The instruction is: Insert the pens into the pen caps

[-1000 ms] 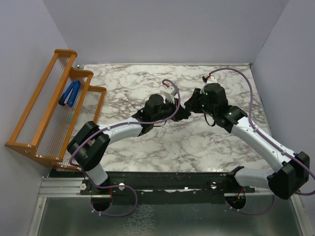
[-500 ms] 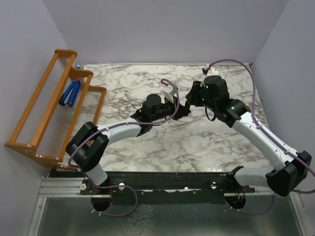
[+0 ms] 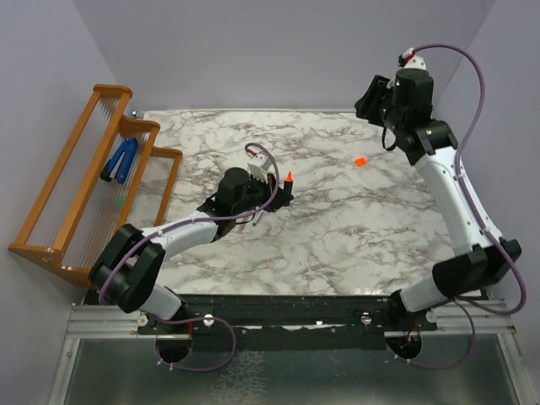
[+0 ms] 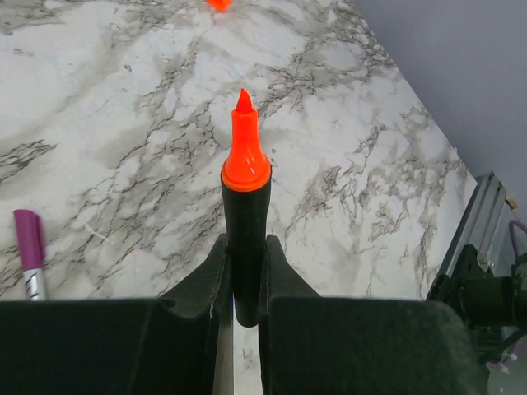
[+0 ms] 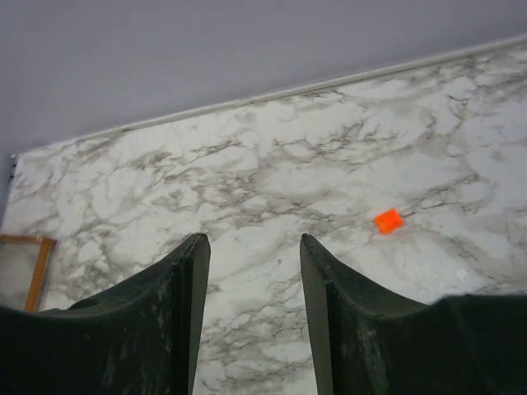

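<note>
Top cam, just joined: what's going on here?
The left gripper is shut on the black marker, its orange tip bare. The orange cap lies loose on the marble table toward the far right. The right gripper is open and empty, raised near the back right corner. A pen with a magenta end lies on the table by the left gripper.

Table top (image 3: 337, 245): white marble pattern, grey veins.
Back wall (image 3: 278, 51): plain pale lilac-grey, meets the table's far edge.
Left wall (image 3: 34, 101): same colour, slants outward.
Right wall (image 3: 506, 126): same colour, borders the table's right edge.
Rack (image 3: 76, 198): orange wood, three stepped tiers strung with thin wires, at the table's left edge against the left wall.
Rail (image 3: 110, 319): aluminium profile along the near edge.
Floor (image 3: 278, 375): grey-green, speckled, below the rail.
Light: even, diffuse; shadows soft.
</note>
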